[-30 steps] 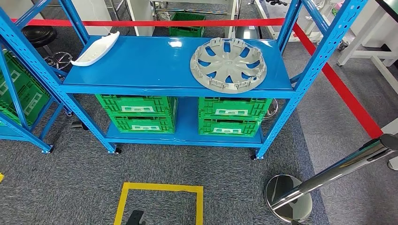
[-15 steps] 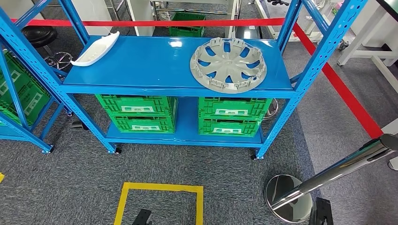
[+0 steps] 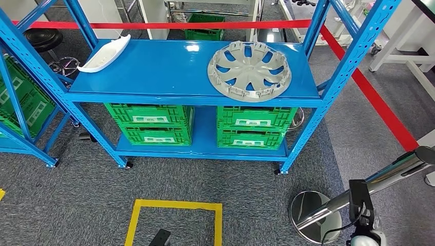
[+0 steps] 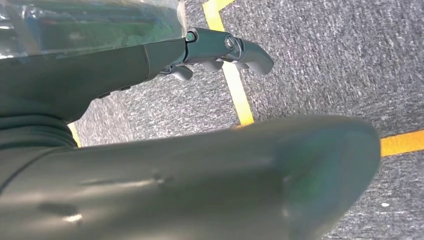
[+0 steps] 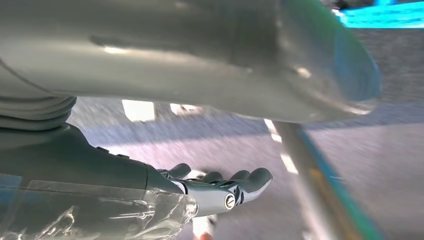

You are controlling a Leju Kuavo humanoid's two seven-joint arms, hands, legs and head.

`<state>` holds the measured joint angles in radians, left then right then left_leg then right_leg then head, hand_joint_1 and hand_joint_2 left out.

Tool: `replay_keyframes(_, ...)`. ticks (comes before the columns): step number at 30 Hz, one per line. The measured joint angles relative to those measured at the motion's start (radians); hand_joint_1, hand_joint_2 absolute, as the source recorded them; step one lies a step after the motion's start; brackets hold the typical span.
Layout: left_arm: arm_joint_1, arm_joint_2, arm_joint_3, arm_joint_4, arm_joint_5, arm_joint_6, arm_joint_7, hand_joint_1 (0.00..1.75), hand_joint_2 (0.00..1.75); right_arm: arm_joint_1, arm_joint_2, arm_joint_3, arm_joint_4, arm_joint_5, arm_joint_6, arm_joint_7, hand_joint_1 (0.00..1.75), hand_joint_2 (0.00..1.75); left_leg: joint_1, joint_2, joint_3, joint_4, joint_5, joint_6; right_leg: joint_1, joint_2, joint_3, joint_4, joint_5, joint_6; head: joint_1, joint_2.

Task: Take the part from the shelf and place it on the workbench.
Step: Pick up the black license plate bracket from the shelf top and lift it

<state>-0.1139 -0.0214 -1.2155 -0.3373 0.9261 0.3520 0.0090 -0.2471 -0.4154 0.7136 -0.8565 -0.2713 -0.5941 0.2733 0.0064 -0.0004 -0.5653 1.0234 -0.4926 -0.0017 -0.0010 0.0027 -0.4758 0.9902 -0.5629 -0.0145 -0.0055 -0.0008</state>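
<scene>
A grey wheel cover (image 3: 250,70) lies flat on the right half of the blue shelf's top board (image 3: 164,72). A white curved part (image 3: 105,53) rests at the board's far left corner. My right hand (image 3: 359,202) rises at the lower right, well short of the shelf, beside a steel post. Its fingers (image 5: 235,187) are stretched out and hold nothing in the right wrist view. My left hand (image 3: 160,238) just shows at the bottom edge, over the yellow floor square. Its fingers (image 4: 235,47) are also extended and hold nothing.
Green crates (image 3: 151,123) (image 3: 254,125) fill the lower shelf. A chrome barrier post (image 3: 390,174) with a round base (image 3: 315,215) stands right beside my right hand. A yellow tape square (image 3: 177,207) marks the carpet. A red barrier belt runs right; another rack (image 3: 20,102) stands left.
My right hand has come up into view at the lower right. My left hand's tip has shifted a little to the right. The shelf and its parts have not moved.
</scene>
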Motion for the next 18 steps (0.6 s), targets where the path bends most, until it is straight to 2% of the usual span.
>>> replay_keyframes(11, -0.014, 0.002, -0.039, 0.005, -0.007, -0.010, 0.016, 0.00, 0.00, -0.120, -0.020, 0.017, -0.142, 0.293, 0.073, 0.125, 0.00, 0.00, 0.000, -0.001, 0.000, 0.000, 0.001, -0.001, 0.000, -0.001, 0.000, 0.001, 0.000, 0.000, 0.000, 0.000)
replay_keyframes(18, -0.027, 0.003, -0.059, 0.005, -0.025, -0.018, 0.028, 0.00, 0.00, -0.209, -0.015, 0.046, -0.236, 0.468, 0.157, 0.188, 0.00, 0.00, 0.000, -0.002, -0.001, 0.000, 0.002, -0.001, 0.000, -0.002, -0.001, 0.002, 0.000, 0.000, 0.000, 0.000)
